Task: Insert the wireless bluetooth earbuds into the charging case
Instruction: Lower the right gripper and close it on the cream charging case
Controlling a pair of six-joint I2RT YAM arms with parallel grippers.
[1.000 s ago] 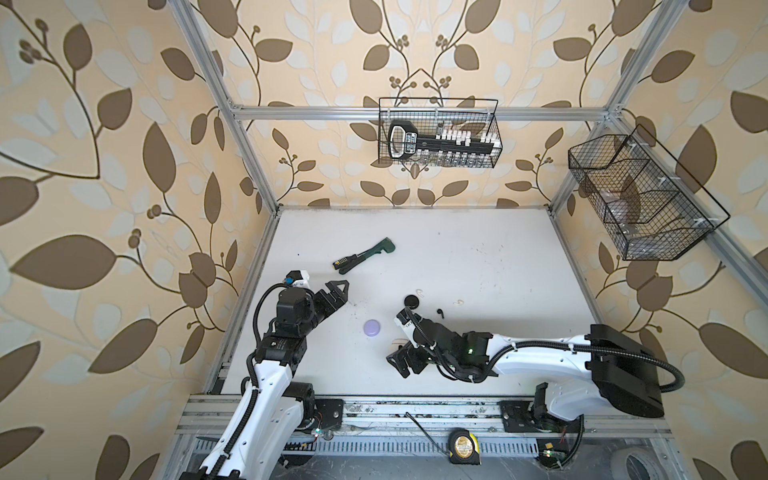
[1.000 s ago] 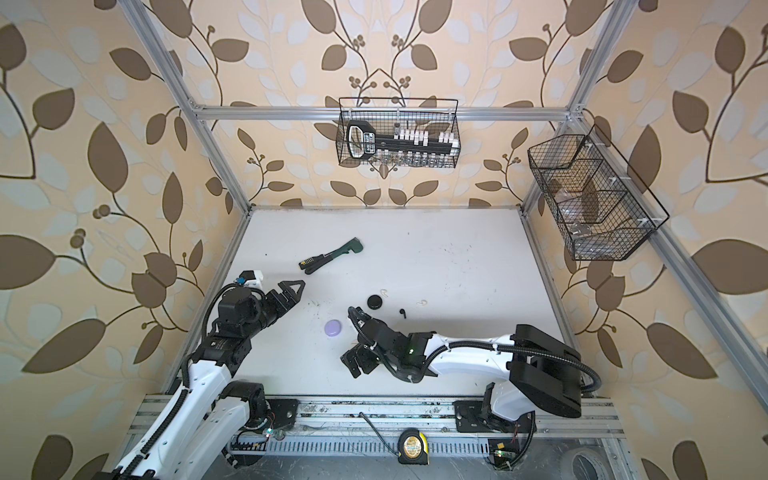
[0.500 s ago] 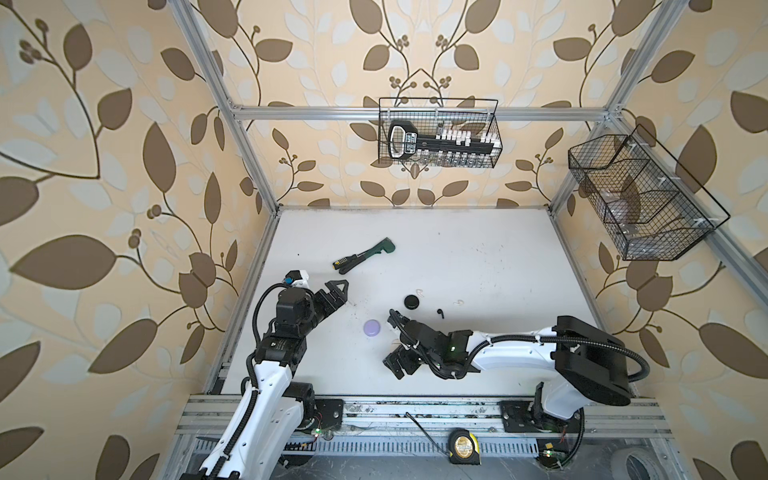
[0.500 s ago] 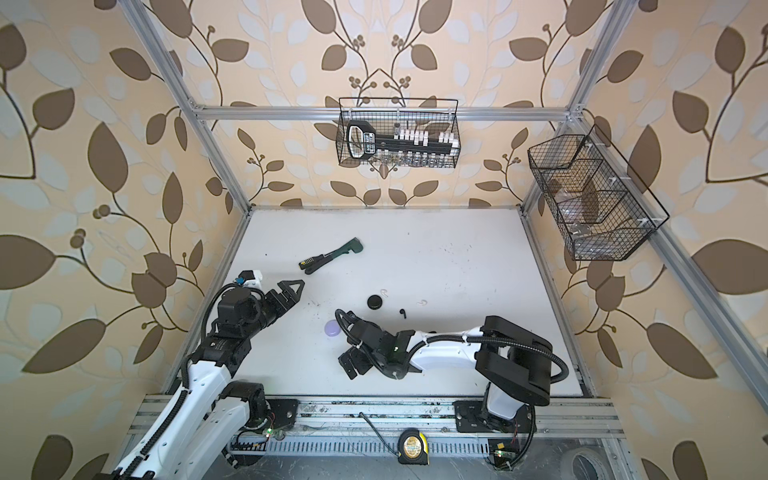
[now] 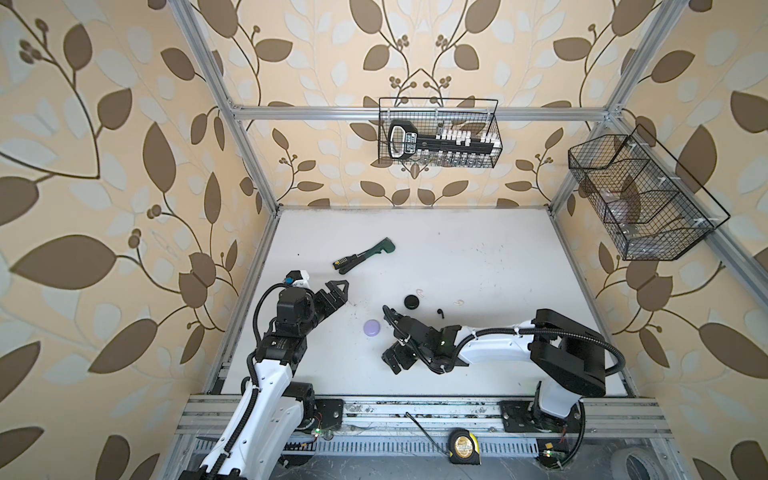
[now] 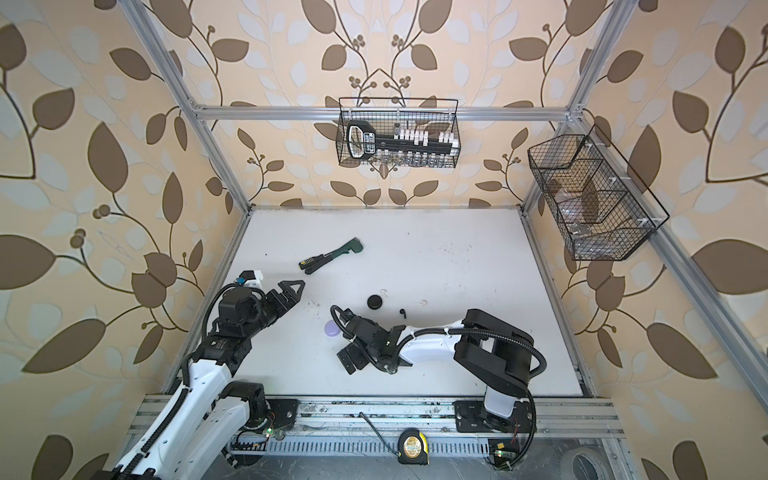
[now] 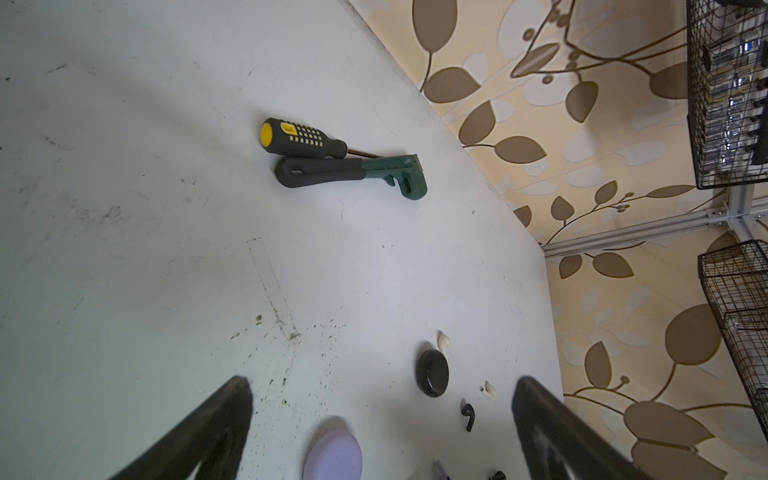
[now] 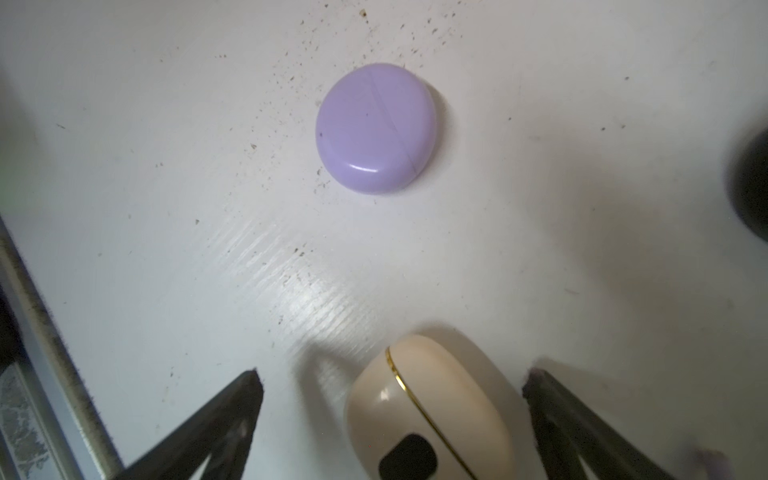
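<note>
Lilac plastic, shut along its seam: the lilac charging case (image 5: 371, 328) lies on the bench (image 5: 478, 249) at about eight o'clock from the black charging case (image 5: 411, 302), which sits near the bench's middle in both top views. A white earbud (image 5: 419, 293) lies just beside the black case at one o'clock. A second white earbud (image 5: 458, 302) rests further off at three o'clock, and a black earbud (image 5: 439, 312) lies loose at four o'clock, touching nothing. My right pincer (image 5: 392, 362) is low over the bench at six o'clock from the black case, spread wide. Through its wrist camera I see a cream charging case (image 8: 432, 411), shut, with a gold line along its seam. It lies between the fingertips (image 8: 243, 390) with bare bench on either side, so nothing is clamped; the arm hides this case in the top views. The lilac case lies straight ahead of that pincer, apart from it. My left pincer (image 5: 343, 292) hangs at nine o'clock from the black case, also wide apart and empty, pointing toward the middle. At eleven o'clock a yellow-and-black screwdriver (image 7: 303, 139) and a green wrench (image 7: 353, 174) lie side by side, touching.
</note>
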